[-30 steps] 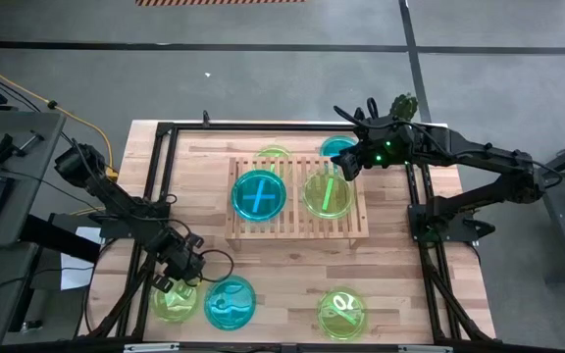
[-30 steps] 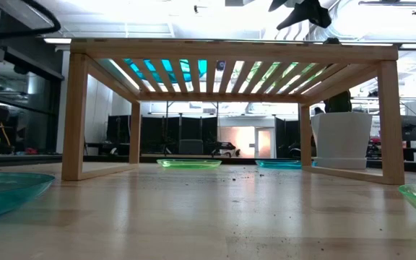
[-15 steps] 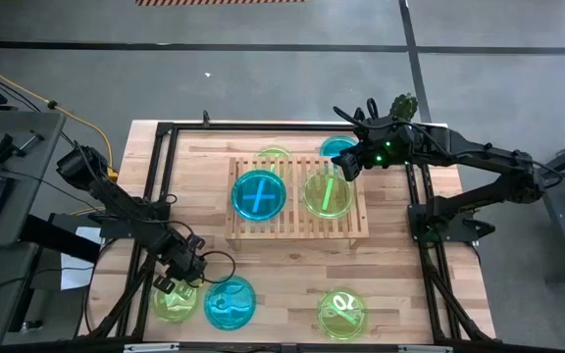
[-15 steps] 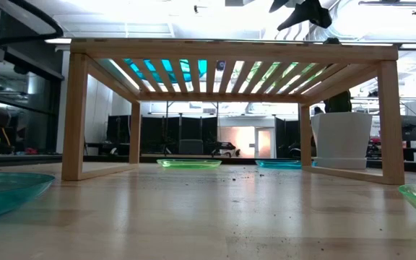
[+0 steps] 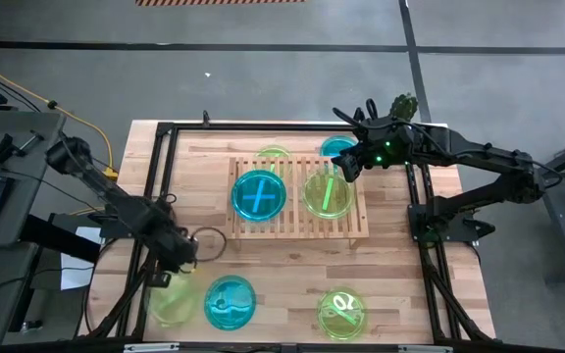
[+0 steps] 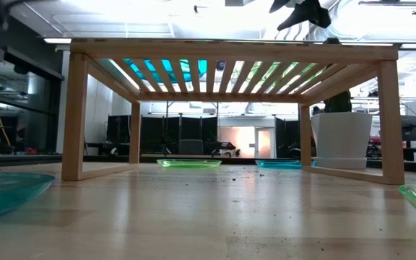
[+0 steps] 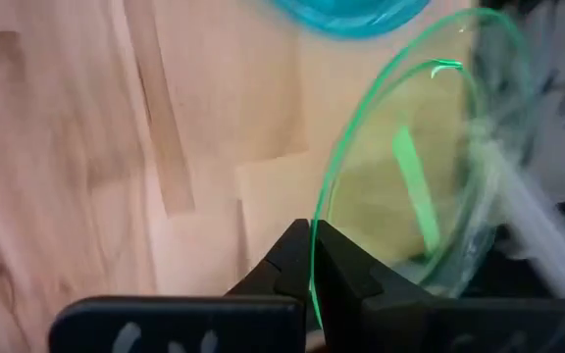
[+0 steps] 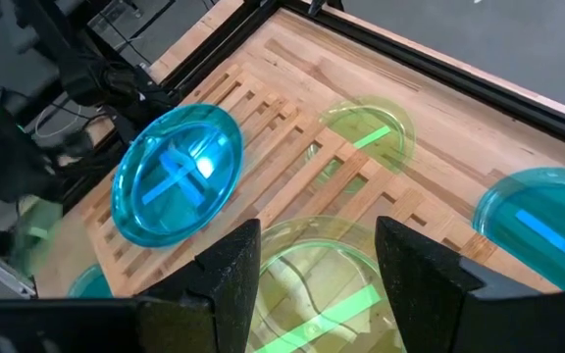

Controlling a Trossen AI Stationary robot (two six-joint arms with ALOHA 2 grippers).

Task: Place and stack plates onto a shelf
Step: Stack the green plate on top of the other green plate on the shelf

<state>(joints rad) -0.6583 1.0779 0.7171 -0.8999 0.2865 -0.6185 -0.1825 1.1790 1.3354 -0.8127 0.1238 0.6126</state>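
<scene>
My left gripper (image 5: pixel 168 275) is at the near left of the table, shut on a lime green plate (image 7: pixel 410 176) that shows faint and blurred in the high view (image 5: pixel 176 304). A cyan plate (image 5: pixel 228 302) lies flat beside it, and another green plate (image 5: pixel 342 314) lies near the front right. The shelf (image 5: pixel 297 227) carries a cyan plate (image 5: pixel 259 194) and a green plate (image 5: pixel 329 193). My right gripper (image 8: pixel 317 265) hovers open above the shelf's far right part, holding nothing. Beyond the shelf a green plate (image 8: pixel 363 127) and a cyan plate (image 8: pixel 542 211) lie on the table. My left gripper pinches the green plate's rim (image 7: pixel 314 279) between its two fingers, one on the upper face and one on the underside. The fingers come from above, slanting down toward the near edge. The plate is tilted; whether its opposite rim still touches the table I cannot tell.
A black frame rail (image 5: pixel 152 196) runs along the table's left side beside the left arm, and another (image 5: pixel 415 196) along the right. A white pot with a plant (image 6: pixel 341 137) stands at the far right. Bare wood lies between the shelf and the front plates.
My left gripper has shut on the green plate's rim, then risen and drawn a little toward the far edge while rolling. The plate has tipped up from lying flat on the table. The right arm has kept still.
</scene>
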